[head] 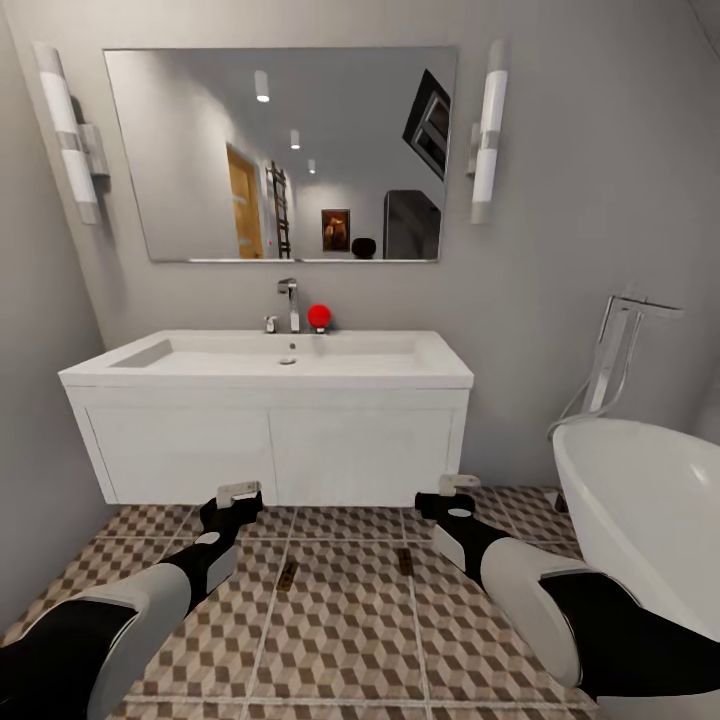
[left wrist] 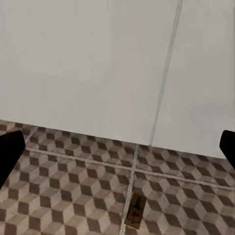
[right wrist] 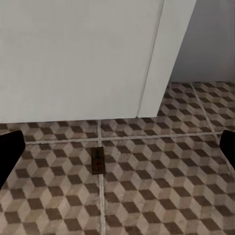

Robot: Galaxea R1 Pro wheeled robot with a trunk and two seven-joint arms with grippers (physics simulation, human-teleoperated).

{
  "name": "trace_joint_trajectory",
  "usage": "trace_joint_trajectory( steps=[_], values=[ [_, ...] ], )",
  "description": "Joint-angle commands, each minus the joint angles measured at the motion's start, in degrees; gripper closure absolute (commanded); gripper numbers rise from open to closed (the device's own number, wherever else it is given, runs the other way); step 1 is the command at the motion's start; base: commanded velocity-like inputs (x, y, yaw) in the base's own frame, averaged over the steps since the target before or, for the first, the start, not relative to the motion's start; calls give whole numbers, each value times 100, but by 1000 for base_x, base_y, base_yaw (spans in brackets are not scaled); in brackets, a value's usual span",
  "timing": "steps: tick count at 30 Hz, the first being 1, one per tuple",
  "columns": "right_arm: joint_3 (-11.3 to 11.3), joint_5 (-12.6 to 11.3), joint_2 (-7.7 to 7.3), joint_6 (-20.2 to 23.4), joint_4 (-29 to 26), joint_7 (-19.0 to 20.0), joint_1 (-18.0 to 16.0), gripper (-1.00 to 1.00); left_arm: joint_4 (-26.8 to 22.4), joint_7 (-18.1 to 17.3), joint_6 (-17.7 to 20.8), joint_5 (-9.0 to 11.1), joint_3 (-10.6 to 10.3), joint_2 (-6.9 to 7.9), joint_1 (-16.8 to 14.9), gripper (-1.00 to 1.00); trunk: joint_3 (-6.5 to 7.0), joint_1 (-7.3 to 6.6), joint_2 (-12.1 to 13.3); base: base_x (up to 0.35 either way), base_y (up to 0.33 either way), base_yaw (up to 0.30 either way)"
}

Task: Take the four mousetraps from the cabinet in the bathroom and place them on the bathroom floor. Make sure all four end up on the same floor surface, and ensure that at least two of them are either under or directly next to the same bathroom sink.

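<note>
In the head view, the sink spans the middle of the frame, a white wall-hung block with a chrome tap under a mirror. A white bathtub curves in at the right edge. On the bathroom floor, just in front of the sink's lower edge, lie two mousetraps: the left mousetrap near the lower centre and the right mousetrap a little to its right. The left gripper and right gripper hang above the tiles with nothing between their fingers; both look spread.

In the left wrist view, the left mousetrap sits at the bottom centre on a grout line, near the white sink front. The dark fingers show at both side edges, wide apart and empty.

In the right wrist view, the right mousetrap lies just left of centre, close to the sink's corner, with the fingers apart and holding nothing.

By my reading, two traps are down beside the same sink, so that condition looks met. Two more traps are presumably left to fetch from the cabinet.
</note>
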Motion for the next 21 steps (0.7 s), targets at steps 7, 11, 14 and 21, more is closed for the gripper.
trace_joint_trajectory(
  steps=[7,11,14,21],
  values=[
    [27,-39,1,-37,18,-37,-8,-100,3,17,-14,45,-49,4,-3,-100,120,-155,279,0,0,0],
    [28,-48,3,-60,18,-75,-8,-100,3,20,-20,48,-47,17,-3,-100,192,-243,440,0,0,0],
    [29,-46,6,-63,18,-111,-5,-100,3,26,-25,52,-45,4,-3,-100,245,-309,560,0,0,0],
    [27,-42,0,-53,18,-157,9,-100,3,32,-30,166,-41,-27,-3,-100,371,-463,841,0,0,0]
  ],
)
